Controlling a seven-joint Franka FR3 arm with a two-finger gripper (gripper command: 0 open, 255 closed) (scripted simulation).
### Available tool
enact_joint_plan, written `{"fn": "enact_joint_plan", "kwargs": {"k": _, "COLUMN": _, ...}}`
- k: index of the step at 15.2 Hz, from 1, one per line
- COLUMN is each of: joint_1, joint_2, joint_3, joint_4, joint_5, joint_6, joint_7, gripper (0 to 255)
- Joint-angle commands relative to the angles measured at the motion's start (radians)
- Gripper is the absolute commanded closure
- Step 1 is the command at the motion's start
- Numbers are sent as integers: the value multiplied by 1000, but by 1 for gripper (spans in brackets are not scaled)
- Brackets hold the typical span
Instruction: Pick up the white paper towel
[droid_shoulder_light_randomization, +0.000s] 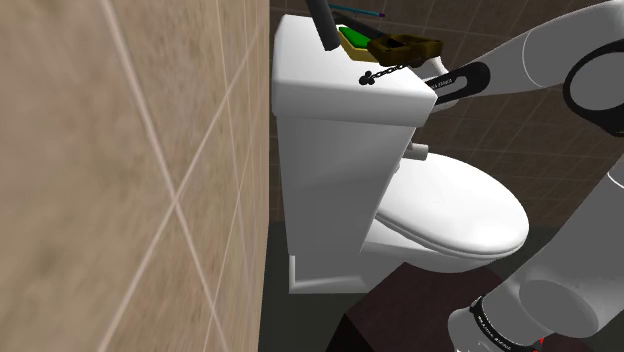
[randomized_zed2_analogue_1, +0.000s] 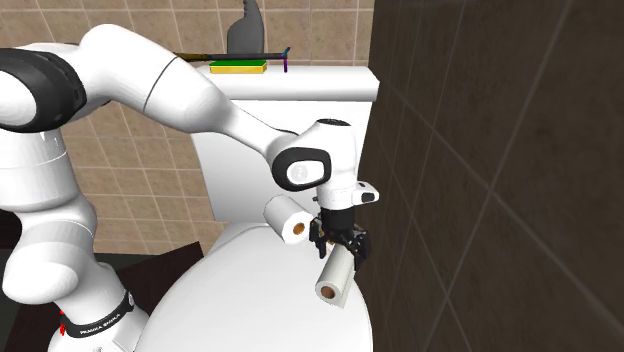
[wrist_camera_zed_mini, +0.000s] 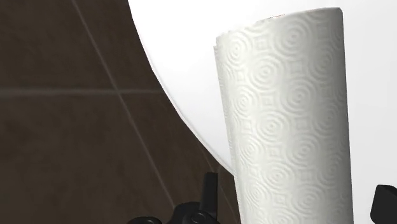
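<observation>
A white paper towel roll (randomized_zed2_analogue_1: 336, 277) with an embossed circle pattern lies on the closed toilet lid (randomized_zed2_analogue_1: 250, 300), close to the dark tiled wall (randomized_zed2_analogue_1: 490, 180). My black gripper (randomized_zed2_analogue_1: 338, 241) hangs straight down over the roll's far end. In the wrist view the paper towel roll (wrist_camera_zed_mini: 286, 127) stands between my fingers. The gripper (wrist_camera_zed_mini: 296, 189) is open: one fingertip (wrist_camera_zed_mini: 207, 186) sits right beside the roll, the other fingertip (wrist_camera_zed_mini: 384, 198) stands a little apart from it. A second, similar roll (randomized_zed2_analogue_1: 290, 221) lies on the lid just beside the gripper, nearer the tank.
The white toilet tank (droid_shoulder_light_randomization: 330, 130) carries a green and yellow sponge (droid_shoulder_light_randomization: 352, 38), a dark brown object with a chain (droid_shoulder_light_randomization: 405, 48) and a dark handle (droid_shoulder_light_randomization: 322, 25). A beige tiled wall (droid_shoulder_light_randomization: 130, 180) runs along the shoulder view's left. The dark wall stands close beside the gripper.
</observation>
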Motion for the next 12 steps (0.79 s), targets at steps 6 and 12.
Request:
{"fn": "enact_joint_plan", "kwargs": {"k": 6, "joint_1": -1, "joint_2": 10, "joint_3": 0, "joint_4": -7, "joint_5": 2, "joint_6": 17, "joint_7": 1, "gripper": 255}}
{"fn": "enact_joint_plan", "kwargs": {"k": 12, "joint_1": 0, "joint_2": 10, "joint_3": 1, "joint_4": -5, "joint_5": 2, "joint_6": 16, "joint_7": 1, "gripper": 255}}
